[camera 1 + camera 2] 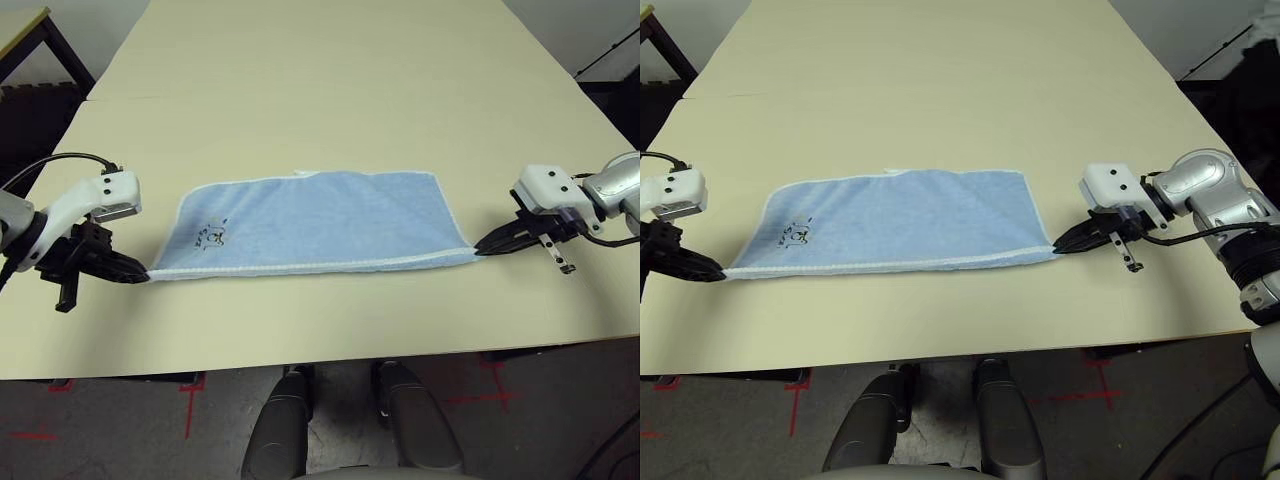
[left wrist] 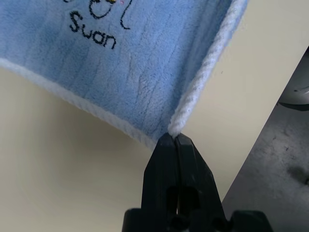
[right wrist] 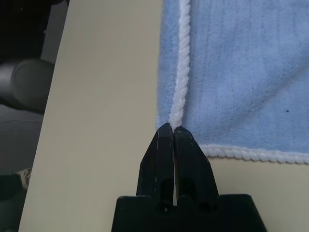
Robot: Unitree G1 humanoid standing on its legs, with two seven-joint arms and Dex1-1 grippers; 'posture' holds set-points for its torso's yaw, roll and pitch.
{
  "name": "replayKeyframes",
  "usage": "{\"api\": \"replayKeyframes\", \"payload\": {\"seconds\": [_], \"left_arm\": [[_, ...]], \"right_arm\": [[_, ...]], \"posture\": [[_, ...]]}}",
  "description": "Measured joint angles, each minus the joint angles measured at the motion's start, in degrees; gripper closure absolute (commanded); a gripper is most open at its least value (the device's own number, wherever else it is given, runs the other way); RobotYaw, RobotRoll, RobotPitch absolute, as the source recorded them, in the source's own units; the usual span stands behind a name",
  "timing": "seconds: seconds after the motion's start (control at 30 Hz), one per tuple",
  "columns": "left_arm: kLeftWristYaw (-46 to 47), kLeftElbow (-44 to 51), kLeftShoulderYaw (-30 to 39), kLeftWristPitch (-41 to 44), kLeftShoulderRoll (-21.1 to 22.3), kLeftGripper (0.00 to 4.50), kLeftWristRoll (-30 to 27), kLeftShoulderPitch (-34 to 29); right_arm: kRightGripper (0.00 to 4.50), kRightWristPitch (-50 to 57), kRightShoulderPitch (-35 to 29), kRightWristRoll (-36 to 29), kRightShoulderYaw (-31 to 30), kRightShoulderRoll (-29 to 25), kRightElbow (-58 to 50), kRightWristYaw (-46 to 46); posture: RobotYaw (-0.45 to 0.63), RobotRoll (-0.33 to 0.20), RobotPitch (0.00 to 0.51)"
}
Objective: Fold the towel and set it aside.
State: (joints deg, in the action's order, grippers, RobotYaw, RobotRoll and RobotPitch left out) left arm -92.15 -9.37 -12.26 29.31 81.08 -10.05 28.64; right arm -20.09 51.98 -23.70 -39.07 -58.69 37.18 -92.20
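Note:
The light-blue towel (image 1: 320,220) with white edging forms a long strip with its near edge held up off the table, its dark embroidered mark (image 1: 213,236) near its left end. My left gripper (image 1: 143,273) is shut on the towel's near left corner, and the left wrist view shows the fingertips (image 2: 166,145) pinching the white edging. My right gripper (image 1: 478,249) is shut on the near right corner. In the right wrist view its black fingertips (image 3: 164,135) meet on the corner of the towel (image 3: 241,72).
The cream table (image 1: 330,90) stretches far back behind the towel, and its front edge (image 1: 320,362) runs close below the towel. Dark furniture (image 1: 40,60) stands off the far left corner. Red tape marks (image 1: 190,395) lie on the floor below.

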Motion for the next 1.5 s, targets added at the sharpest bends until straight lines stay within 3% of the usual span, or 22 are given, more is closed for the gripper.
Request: {"api": "replayKeyframes", "payload": {"seconds": [0.4,0.87,1.0,1.3,1.5], "left_arm": [[-0.11,1.91,-1.94,0.27,2.3,4.48,-3.32,0.03],[3.57,-14.15,-2.55,-5.24,-9.89,4.48,9.49,19.15],[6.12,-16.81,-2.54,-7.01,-12.67,4.48,11.46,20.08],[9.13,-20.15,-2.26,-8.75,-14.06,4.48,13.96,20.2],[13.92,-25.2,-1.98,-11.75,-17.27,4.48,15.85,22.82]], "right_arm": [[4.5,-0.94,1.9,1.41,-0.18,1.15,2.94,-0.02],[4.5,-6.25,11.31,14.4,13.86,11.02,21.29,3.1],[4.5,-9.39,11.75,20.09,15.86,12.9,24.56,9.95],[4.5,-11.24,13.06,27.35,20.16,18.03,28.03,24.39],[4.5,-11.18,13.94,31.66,20.75,19.57,29.47,29.35]], "posture": [[0.01,0.0,0.196],[0.01,0.0,0.179],[0.01,0.0,0.178],[0.01,0.0,0.174],[0.01,0.0,0.173]]}}
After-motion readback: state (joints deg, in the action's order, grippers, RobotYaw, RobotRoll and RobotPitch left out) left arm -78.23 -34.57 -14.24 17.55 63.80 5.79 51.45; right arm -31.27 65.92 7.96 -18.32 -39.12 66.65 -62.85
